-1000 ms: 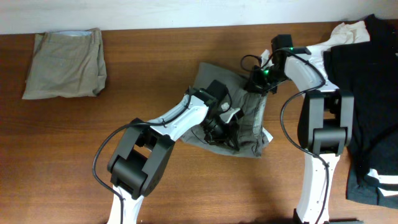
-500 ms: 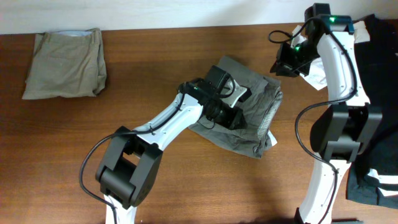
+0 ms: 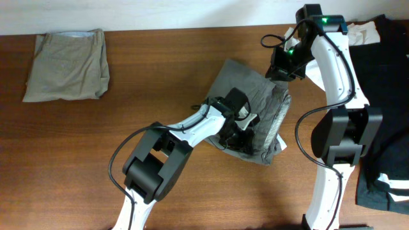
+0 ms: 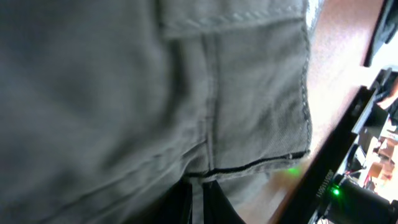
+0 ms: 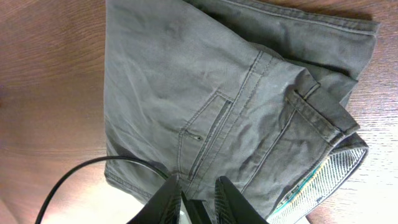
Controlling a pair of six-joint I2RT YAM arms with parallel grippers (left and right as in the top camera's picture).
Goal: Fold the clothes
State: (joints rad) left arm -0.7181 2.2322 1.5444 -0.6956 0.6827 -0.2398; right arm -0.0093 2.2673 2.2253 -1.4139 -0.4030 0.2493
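The grey shorts lie crumpled mid-table, partly folded over, and fill the left wrist view. My left gripper rests on their front part, and its fingers are shut on a fold of the grey cloth near a hem. My right gripper hovers over the shorts' back right corner. In the right wrist view its fingers are apart and empty above the shorts, whose back pocket and striped inner waistband show.
Folded beige trousers lie at the back left. A black garment and a white one are piled at the right edge. A black cable hangs under the right wrist. Bare wooden table surrounds the shorts.
The right gripper let go of the shorts, rose to the back right, then came back a little to the left. The left gripper came down a little at the shorts' front part.
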